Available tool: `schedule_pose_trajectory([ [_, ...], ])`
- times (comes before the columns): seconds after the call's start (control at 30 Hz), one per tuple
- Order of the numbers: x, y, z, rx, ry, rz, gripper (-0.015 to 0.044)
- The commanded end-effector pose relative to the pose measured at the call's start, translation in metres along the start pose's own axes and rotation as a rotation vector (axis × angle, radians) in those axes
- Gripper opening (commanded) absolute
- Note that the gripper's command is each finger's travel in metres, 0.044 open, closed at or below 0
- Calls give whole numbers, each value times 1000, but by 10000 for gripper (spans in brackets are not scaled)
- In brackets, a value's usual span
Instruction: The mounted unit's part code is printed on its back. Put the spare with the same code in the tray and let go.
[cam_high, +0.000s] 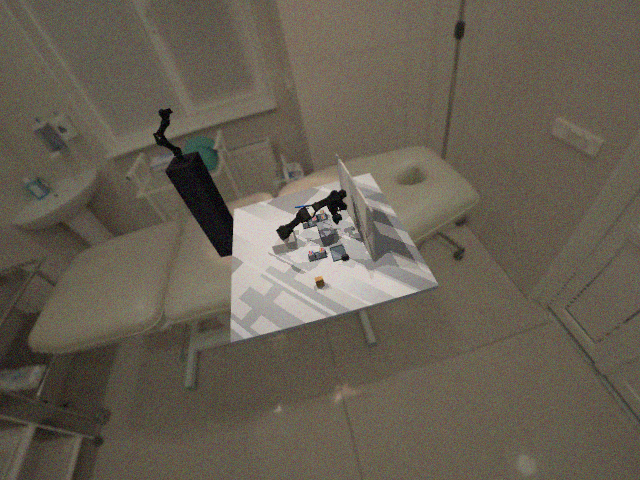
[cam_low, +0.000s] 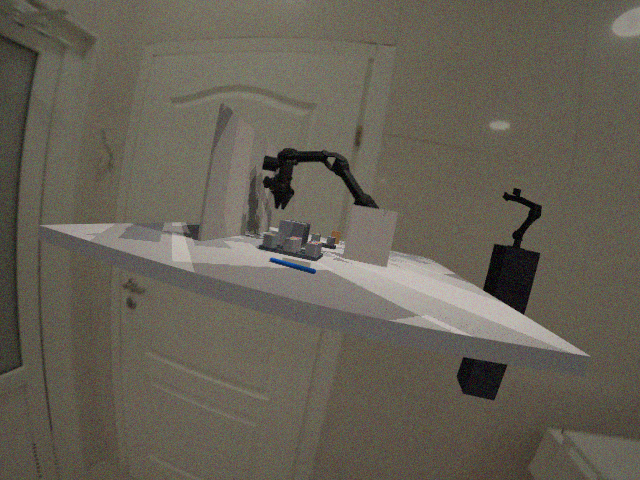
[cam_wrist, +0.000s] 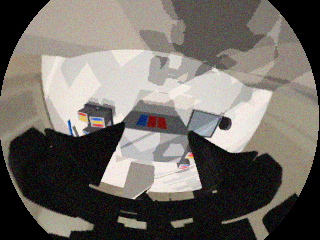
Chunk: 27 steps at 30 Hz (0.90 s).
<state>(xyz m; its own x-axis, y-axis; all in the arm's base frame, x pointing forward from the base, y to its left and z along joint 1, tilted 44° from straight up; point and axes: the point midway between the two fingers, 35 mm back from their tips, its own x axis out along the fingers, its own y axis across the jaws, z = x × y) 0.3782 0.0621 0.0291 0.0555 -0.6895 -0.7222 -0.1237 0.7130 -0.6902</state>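
Note:
The mounted unit (cam_high: 327, 233) (cam_low: 294, 231) is a grey block; in the wrist view its back (cam_wrist: 175, 123) shows one blue stripe and two red ones. My open, empty gripper (cam_high: 337, 221) (cam_low: 281, 207) (cam_wrist: 157, 128) points down above and behind it. Small grey spares with coloured stripes stand on a dark rack (cam_low: 305, 254); two of them, a left spare (cam_wrist: 83, 117) and a right spare (cam_wrist: 97, 121), show in the wrist view. More spares (cam_high: 316, 253) (cam_wrist: 184, 164) stand on a second rack, partly hidden by a finger in the wrist view. The tray (cam_high: 338, 252) (cam_wrist: 204, 124) is empty.
A tall grey panel (cam_high: 361, 217) (cam_low: 227, 180) stands close beside the gripper. A black round object (cam_high: 345, 257) (cam_wrist: 225, 123) touches or nearly touches the tray. An orange cube (cam_high: 319, 282) (cam_low: 336, 236) and a blue rod (cam_low: 292, 265) (cam_wrist: 70, 128) lie farther out. A second arm stands on a black pedestal (cam_high: 199, 201).

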Motion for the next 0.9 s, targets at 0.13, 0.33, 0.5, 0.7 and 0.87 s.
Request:
schedule_pose_trajectory([
  [0.13,2,1,1,-5,-13,-2,440],
  [0.33,1,-1,0,6,-13,-2,440],
  [0.5,-10,-50,-34,293,-12,2,440],
  [0.7,-16,-104,-93,693,-9,5,440],
  [0.87,-13,-134,-148,1026,-7,3,440],
])
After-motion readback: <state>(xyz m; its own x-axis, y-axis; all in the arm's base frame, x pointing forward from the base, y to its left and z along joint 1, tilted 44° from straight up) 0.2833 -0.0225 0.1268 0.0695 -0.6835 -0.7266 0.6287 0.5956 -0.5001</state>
